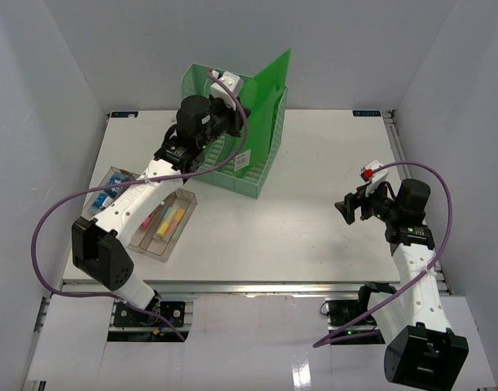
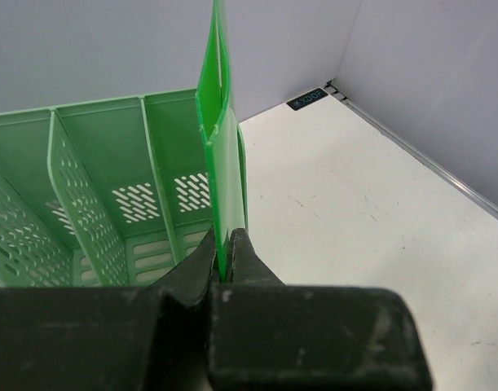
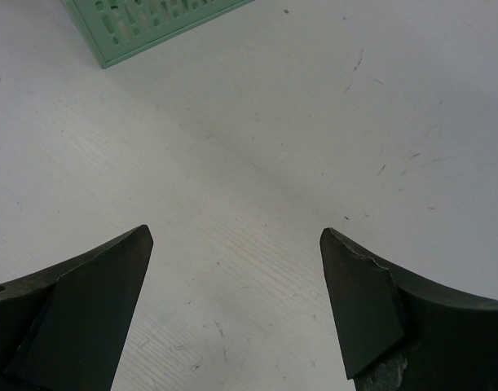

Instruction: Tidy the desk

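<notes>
Closest to the left wrist camera, the left gripper [image 2: 225, 254] is pressed together on the edge of a green plastic folder [image 2: 219, 147], a thin sheet that rises upright from the pinch and lines up roughly with the right-hand end wall of the mint-green file rack [image 2: 94, 171]. From above, the folder stands tilted over the rack's right end, and I cannot tell whether its lower edge sits inside the last slot or outside the wall. That is the main risk. If the edge lands on top of the wall or a divider, pushing down would likely bow the flexible sheet or drop it onto the desk [image 2: 371, 220] beside the rack. The grip covers only a narrow strip of slick plastic, so a snag could twist the sheet out of the pinch. The rack looks light, and a sideways shove from the folder or the wrist might slide it across the desk. The white tabletop lies under everything, with the rack at its far middle and a clear tray [image 1: 172, 248] of small coloured items near the left arm. The right gripper [image 3: 236, 236] hangs spread wide over bare tabletop, holding nothing and too far off to steady the rack.
</notes>
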Action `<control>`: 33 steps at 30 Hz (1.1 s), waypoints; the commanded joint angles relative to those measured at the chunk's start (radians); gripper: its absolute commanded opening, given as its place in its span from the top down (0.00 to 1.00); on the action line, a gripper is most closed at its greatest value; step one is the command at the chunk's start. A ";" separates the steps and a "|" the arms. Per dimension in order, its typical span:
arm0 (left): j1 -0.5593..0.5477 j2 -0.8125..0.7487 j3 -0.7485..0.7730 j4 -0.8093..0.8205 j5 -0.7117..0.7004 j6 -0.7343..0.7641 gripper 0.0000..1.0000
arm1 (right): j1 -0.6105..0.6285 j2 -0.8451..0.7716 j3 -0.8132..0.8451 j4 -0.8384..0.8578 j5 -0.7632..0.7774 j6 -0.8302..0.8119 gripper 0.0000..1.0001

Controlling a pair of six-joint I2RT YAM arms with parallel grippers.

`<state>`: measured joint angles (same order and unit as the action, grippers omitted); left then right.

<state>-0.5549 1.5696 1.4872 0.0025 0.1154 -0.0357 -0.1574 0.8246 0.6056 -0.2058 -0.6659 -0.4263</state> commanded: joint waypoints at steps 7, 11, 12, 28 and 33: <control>-0.024 -0.013 -0.126 0.241 -0.017 -0.032 1.00 | -0.007 -0.002 -0.003 0.035 -0.016 -0.006 0.10; -0.025 0.001 -0.140 0.278 -0.017 -0.028 1.00 | -0.007 -0.003 -0.004 0.034 -0.017 -0.006 0.10; -0.023 0.004 -0.136 0.280 -0.017 -0.030 1.00 | -0.007 -0.004 -0.004 0.036 -0.017 -0.006 0.10; -0.025 -0.026 -0.238 0.427 -0.082 -0.079 1.00 | -0.007 -0.007 -0.003 0.031 -0.026 -0.008 0.10; -0.025 -0.023 -0.276 0.458 -0.084 -0.082 1.00 | -0.007 -0.007 -0.003 0.031 -0.026 -0.008 0.10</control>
<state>-0.5716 1.5832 1.2318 0.3763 0.0354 -0.0918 -0.1574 0.8246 0.6056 -0.2062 -0.6687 -0.4267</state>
